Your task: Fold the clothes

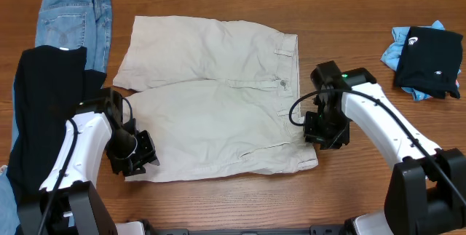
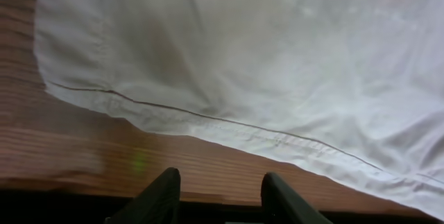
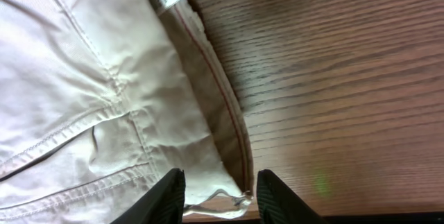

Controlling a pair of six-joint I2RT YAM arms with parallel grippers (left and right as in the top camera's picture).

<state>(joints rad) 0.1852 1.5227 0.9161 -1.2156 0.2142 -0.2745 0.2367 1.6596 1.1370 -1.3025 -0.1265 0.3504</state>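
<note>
Shorts: the light beige cotton shorts lie spread flat in the middle of the brown wooden table, with the waistband to the right and the two leg hems to the left.
Waistband: it runs far to near along the right edge, with belt loops and a button at its middle.
Near left corner: the left gripper hangs at the near leg's hem corner. In the left wrist view its fingers stand well apart over bare wood, and the stitched hem of the shorts is just beyond them.
Near right corner: the right gripper sits at the near end of the waistband. In the right wrist view its jaws are partly open, the corner of the waistband lies between the fingertips, and whether they touch it I cannot tell.
Far left: faded blue denim jeans lie at the far left edge.
Left: a black garment lies just beside the shorts, partly under the left arm.
Far right: a small black garment rests on a crumpled light blue cloth, well apart from the shorts.
</note>
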